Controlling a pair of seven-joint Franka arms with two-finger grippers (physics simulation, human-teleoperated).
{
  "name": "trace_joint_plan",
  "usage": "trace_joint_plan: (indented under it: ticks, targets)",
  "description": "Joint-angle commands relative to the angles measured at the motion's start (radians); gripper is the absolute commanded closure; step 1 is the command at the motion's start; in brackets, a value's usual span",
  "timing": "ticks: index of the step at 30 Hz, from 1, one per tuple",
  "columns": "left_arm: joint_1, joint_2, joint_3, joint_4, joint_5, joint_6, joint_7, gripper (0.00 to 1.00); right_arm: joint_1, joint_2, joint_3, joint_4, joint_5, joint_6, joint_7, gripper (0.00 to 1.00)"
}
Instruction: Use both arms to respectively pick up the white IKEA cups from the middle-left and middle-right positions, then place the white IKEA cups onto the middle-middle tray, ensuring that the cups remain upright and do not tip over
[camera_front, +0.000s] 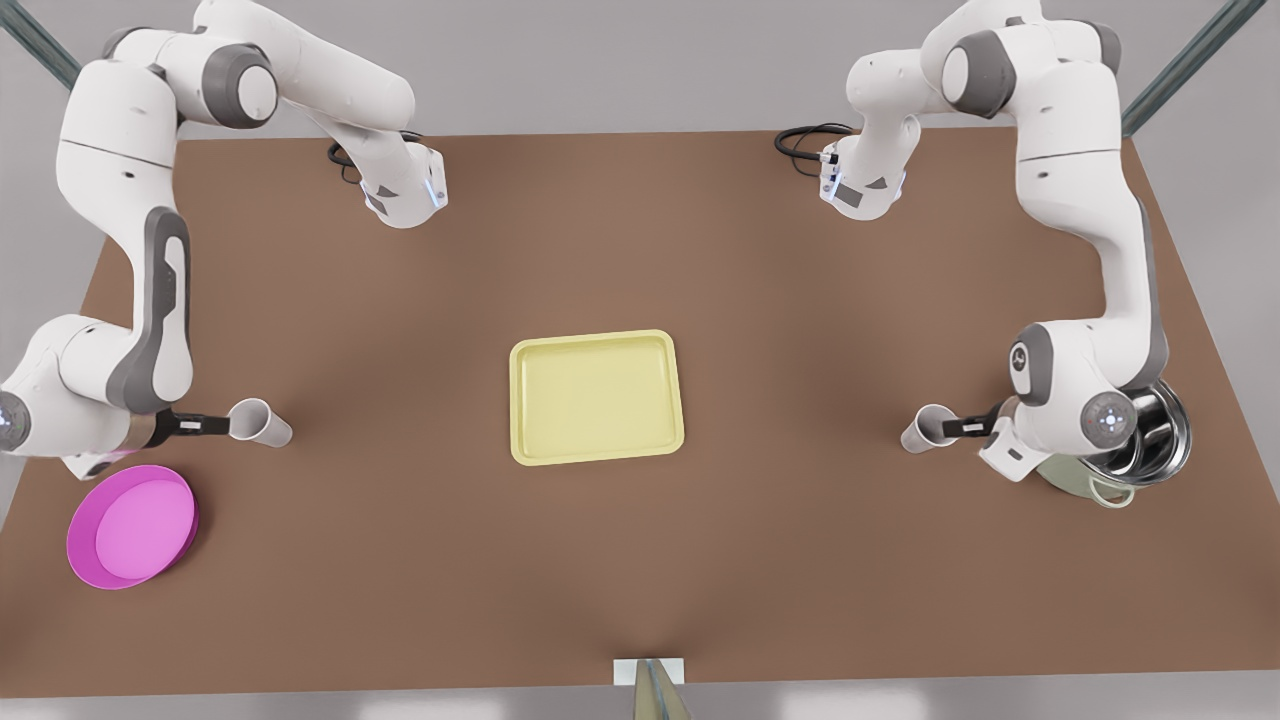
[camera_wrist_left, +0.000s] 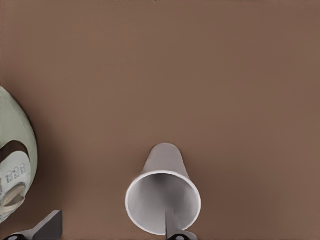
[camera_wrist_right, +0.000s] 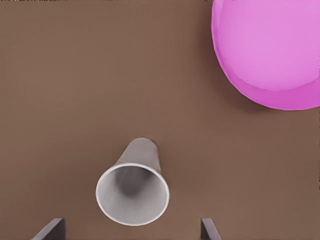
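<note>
Two white cups stand upright on the brown table. One cup (camera_front: 262, 423) is at the front view's left, and my right gripper (camera_front: 205, 425) is at its rim. In the right wrist view that cup (camera_wrist_right: 132, 195) sits between the spread fingers of the open right gripper (camera_wrist_right: 131, 223). The other cup (camera_front: 928, 428) is at the front view's right, with my left gripper (camera_front: 965, 427) at its rim. The left gripper (camera_wrist_left: 110, 227) is open around the cup (camera_wrist_left: 162, 200), one finger (camera_wrist_left: 172, 227) inside the rim and the other outside. The pale-yellow tray (camera_front: 596, 397) lies between the cups, with nothing on it.
A magenta plate (camera_front: 130, 525) (camera_wrist_right: 270, 50) lies close to the right gripper, toward the table's front edge. A pale-green steel-lined pot (camera_front: 1150, 440) (camera_wrist_left: 15, 165) stands right beside the left arm's wrist. Brown table surface separates each cup from the tray.
</note>
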Motion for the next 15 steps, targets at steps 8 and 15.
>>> trace_joint_plan:
  ticks: [8,15]
  targets:
    - [0.016,0.064,0.002,-0.069,-0.001,0.176,-0.060,0.00,-0.062,-0.068,0.002,-0.306,0.008,0.530,-0.209,0.00]
    - [0.016,0.070,0.001,-0.068,-0.176,0.113,-0.080,0.63,-0.082,-0.033,0.002,-0.366,0.011,0.598,-0.208,0.00]
